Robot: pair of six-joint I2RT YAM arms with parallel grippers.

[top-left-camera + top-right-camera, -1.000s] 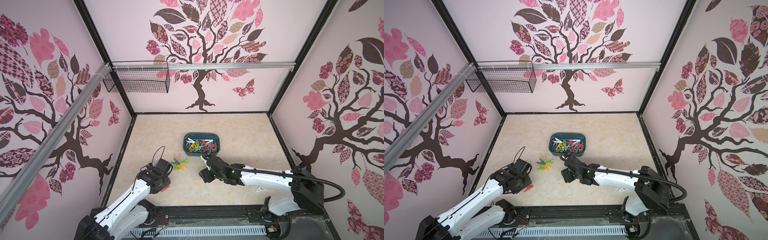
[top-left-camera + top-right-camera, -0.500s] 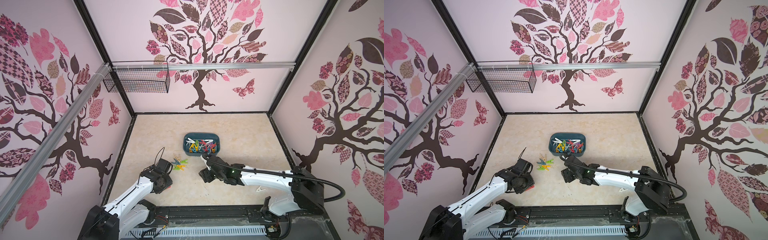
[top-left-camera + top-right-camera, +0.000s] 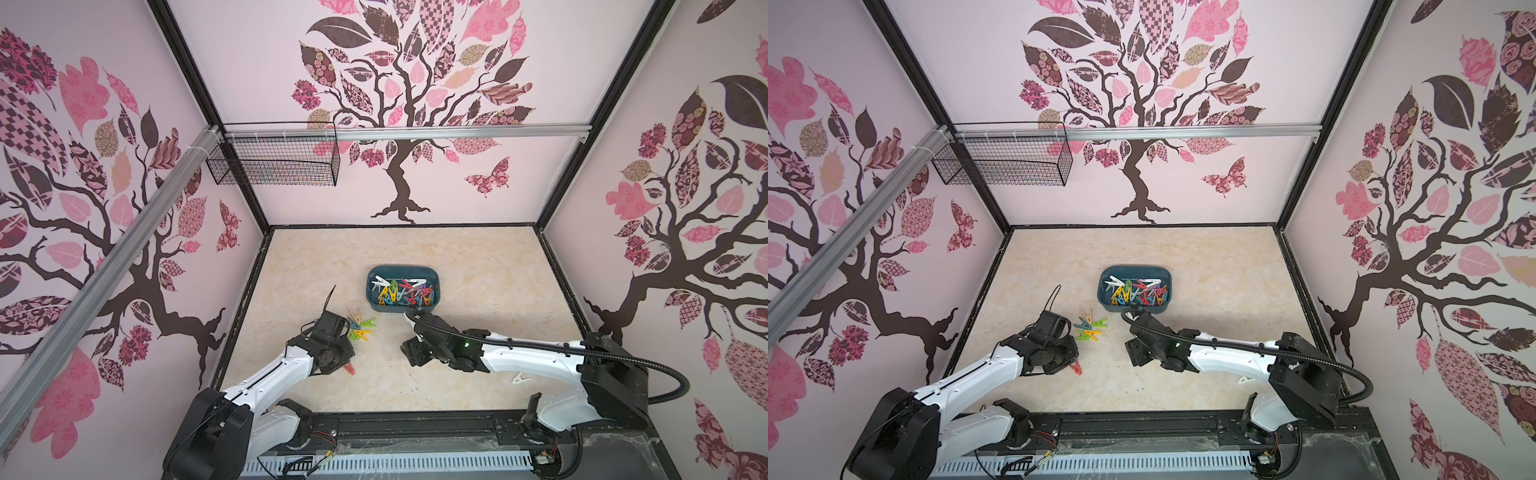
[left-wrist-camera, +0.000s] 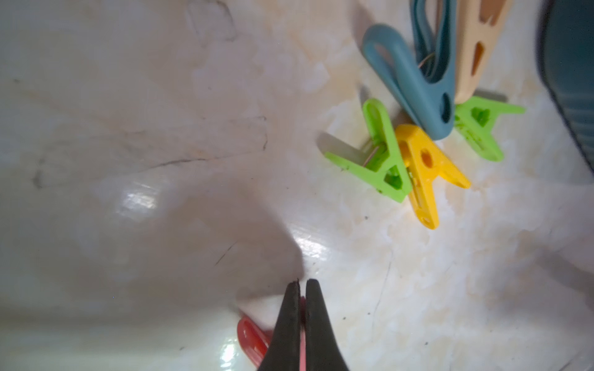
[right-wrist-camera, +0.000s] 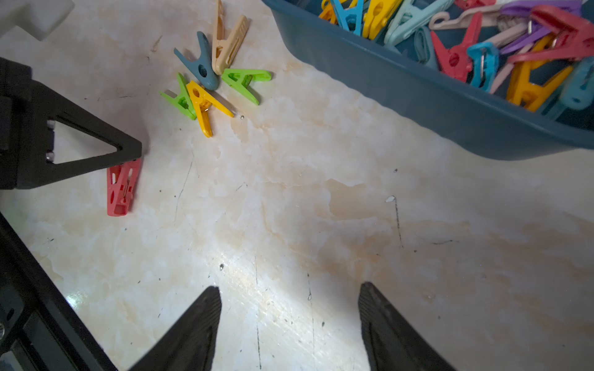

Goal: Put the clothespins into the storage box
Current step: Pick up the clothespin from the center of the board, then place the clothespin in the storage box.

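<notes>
Where the black front rail meets a glossy cream marble-patterned tabletop [image 3: 478,257], two white robot arms reach in. The left gripper [image 4: 302,286] is pressed together, pinching one red plastic clothespin [image 5: 121,189]; the right gripper [image 5: 289,292] hangs spread over bare tabletop. One white peg [image 3: 519,378] lies beside the right arm. Farther on, five loose pegs [image 5: 209,80] cluster: two green, one yellow, one slate-blue, one beige. Beyond sits one dark teal plastic storage box [image 3: 371,293] heaped with pegs. Three pink tree-decal walls enclose everything; one black wire-mesh basket [image 3: 274,166] hangs high at the back.
</notes>
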